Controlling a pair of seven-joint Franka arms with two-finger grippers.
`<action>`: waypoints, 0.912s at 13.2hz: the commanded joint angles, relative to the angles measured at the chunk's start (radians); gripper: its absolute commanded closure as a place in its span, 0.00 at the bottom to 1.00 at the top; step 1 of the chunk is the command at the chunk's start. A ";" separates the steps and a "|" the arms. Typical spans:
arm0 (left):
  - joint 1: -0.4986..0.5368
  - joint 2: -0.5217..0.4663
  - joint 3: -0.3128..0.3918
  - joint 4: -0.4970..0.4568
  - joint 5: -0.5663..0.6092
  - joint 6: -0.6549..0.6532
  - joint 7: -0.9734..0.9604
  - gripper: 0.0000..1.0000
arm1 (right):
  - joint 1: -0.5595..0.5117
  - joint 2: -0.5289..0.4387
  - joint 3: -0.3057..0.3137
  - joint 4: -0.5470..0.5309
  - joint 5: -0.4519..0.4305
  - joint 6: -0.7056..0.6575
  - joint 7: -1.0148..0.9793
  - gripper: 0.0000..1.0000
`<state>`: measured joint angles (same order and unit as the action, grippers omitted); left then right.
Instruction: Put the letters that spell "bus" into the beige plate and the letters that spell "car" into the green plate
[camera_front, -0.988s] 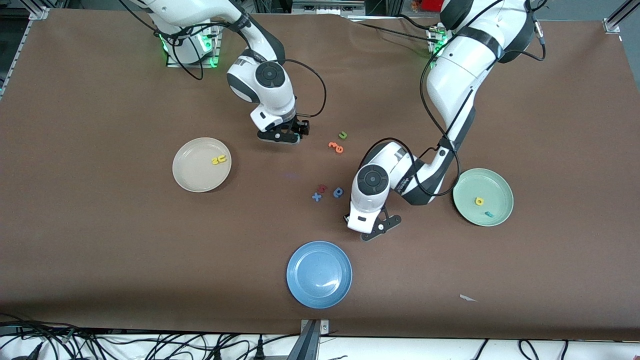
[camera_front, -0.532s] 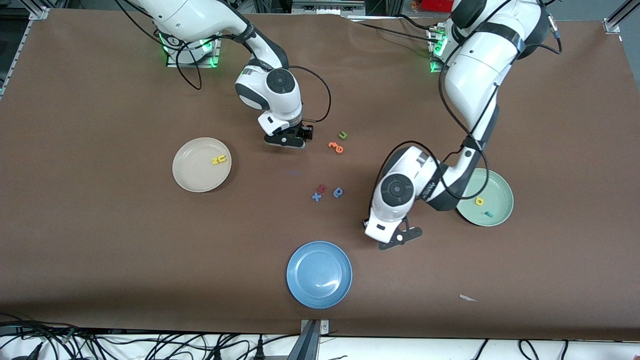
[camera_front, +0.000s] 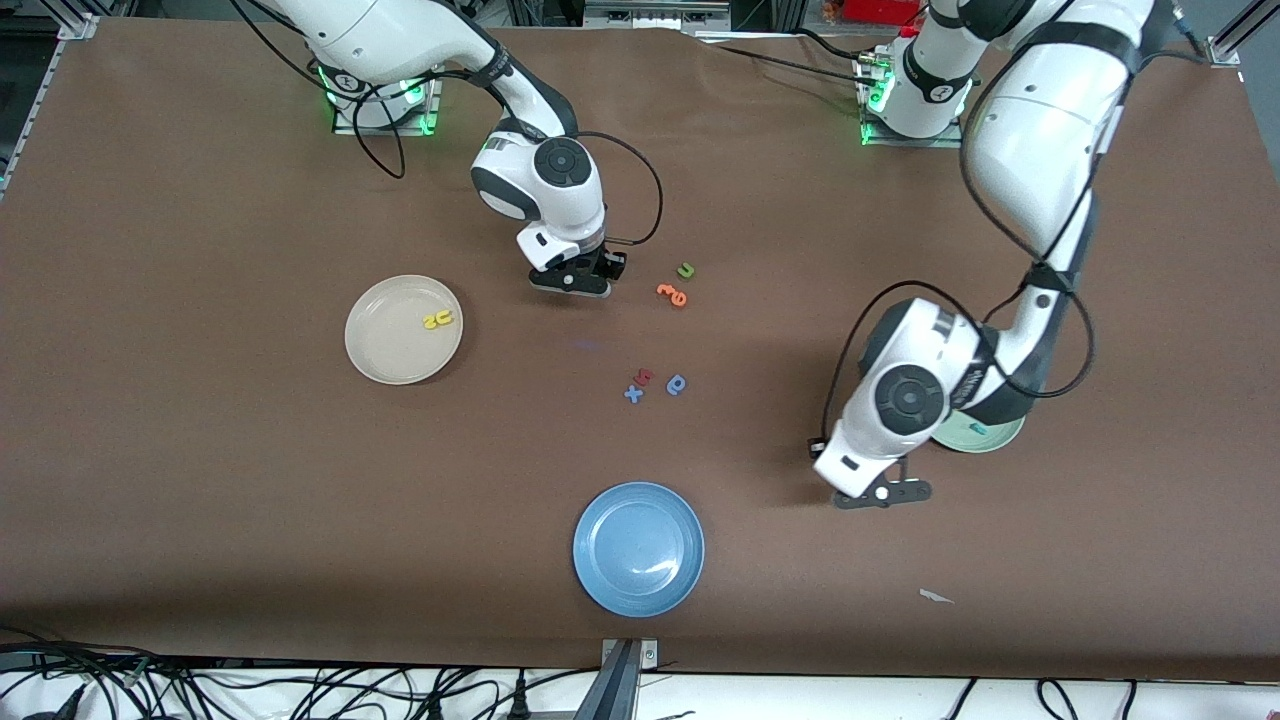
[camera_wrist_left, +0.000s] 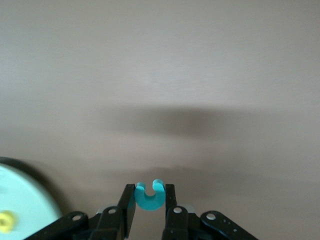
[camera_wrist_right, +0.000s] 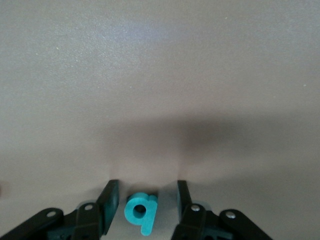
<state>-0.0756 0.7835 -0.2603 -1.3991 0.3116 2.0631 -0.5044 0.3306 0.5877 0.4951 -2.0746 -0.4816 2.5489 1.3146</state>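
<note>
Your left gripper (camera_front: 884, 492), clamped on the teal "c" (camera_wrist_left: 149, 195), now hangs just beside the green plate (camera_front: 985, 438), its arm covering most of it. Your right gripper (camera_front: 572, 281) now straddles the teal "b" (camera_wrist_right: 140, 211).

left gripper (camera_wrist_left: 150, 206): jaws clamped on teal "c" (camera_wrist_left: 149, 195) | green plate (camera_wrist_left: 20, 210) beside

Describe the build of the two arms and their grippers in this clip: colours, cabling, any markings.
Both arms have glossy white shells with dark grey joint bands and a round dark grey cap on the wrist. Loose black cables loop along each arm to the wrist. The left gripper and right gripper are black, with bolted black fingers. Green lights glow at both bases. No lettering is legible.
</note>
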 joint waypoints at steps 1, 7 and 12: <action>0.088 -0.124 -0.002 -0.168 0.007 0.008 0.162 0.82 | 0.010 0.018 -0.007 0.008 -0.026 0.002 0.028 0.53; 0.287 -0.302 -0.002 -0.498 0.011 0.259 0.363 0.79 | 0.013 0.012 -0.006 0.002 -0.031 0.001 0.041 0.54; 0.338 -0.332 -0.002 -0.522 0.044 0.230 0.394 0.00 | 0.015 0.014 -0.001 0.002 -0.031 0.002 0.043 0.78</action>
<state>0.2566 0.5038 -0.2551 -1.8957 0.3358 2.3208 -0.1269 0.3352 0.5855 0.4966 -2.0724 -0.4897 2.5493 1.3295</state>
